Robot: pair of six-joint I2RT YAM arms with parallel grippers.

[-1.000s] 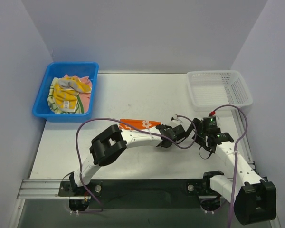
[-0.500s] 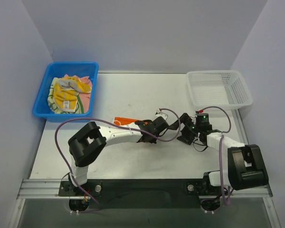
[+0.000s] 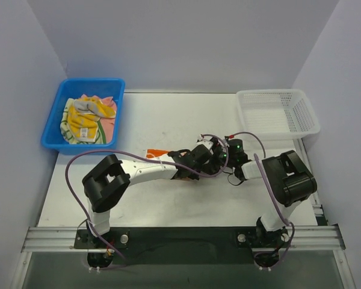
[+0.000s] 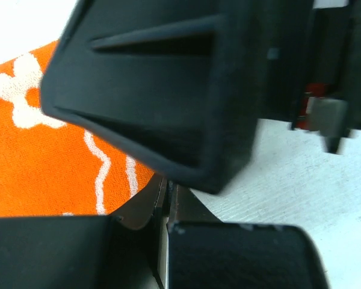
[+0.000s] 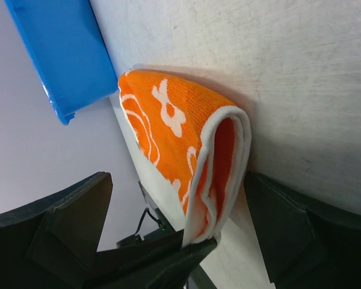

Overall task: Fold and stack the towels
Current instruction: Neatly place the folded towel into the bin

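Left gripper (image 4: 166,208) clamped on the right end of the orange towel (image 5: 168,129); right gripper (image 5: 177,180) spread wide at that same end.
The left gripper's jaws are closed on the white hem at the fold. The right gripper faces them from the right, and its fingers stand apart on either side of the looped end without touching it. From there the towel's long axis runs leftward across the tabletop (image 3: 168,117), toward the blue bin (image 3: 54,129) at the far left. Both grippers crowd the right end, so the free left end looks out of easy reach. The towel is orange terry with white flowers and a white border. It is doubled over, its layers gaping at the fold. The other towels (image 3: 84,120) lie heaped in the bin.
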